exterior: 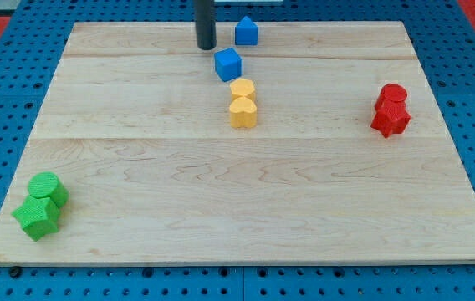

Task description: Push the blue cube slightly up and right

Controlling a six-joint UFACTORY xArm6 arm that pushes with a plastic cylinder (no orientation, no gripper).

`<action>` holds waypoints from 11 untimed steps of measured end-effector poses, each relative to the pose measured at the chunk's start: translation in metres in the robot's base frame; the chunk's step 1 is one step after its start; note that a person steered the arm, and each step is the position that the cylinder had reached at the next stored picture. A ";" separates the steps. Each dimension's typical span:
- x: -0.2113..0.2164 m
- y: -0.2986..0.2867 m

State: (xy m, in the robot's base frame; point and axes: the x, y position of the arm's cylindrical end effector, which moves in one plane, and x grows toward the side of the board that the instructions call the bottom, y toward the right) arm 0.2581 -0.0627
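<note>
The blue cube (pixel 228 64) sits near the view's top centre of the wooden board (pixel 137 159). My tip (pixel 206 47) is just up and to the left of it, a small gap apart. A second blue block (pixel 247 31), house-shaped, lies up and right of the cube near the board's top edge. Two yellow blocks lie directly below the cube: a hexagonal one (pixel 242 89) and a heart-shaped one (pixel 243 112), touching each other.
Two red blocks (pixel 390 109) sit together at the view's right. Two green blocks (pixel 42 206) sit together at the view's bottom left. A blue pegboard (pixel 3 100) surrounds the board.
</note>
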 end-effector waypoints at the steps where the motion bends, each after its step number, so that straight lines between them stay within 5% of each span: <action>1: 0.033 -0.005; 11: 0.069 0.054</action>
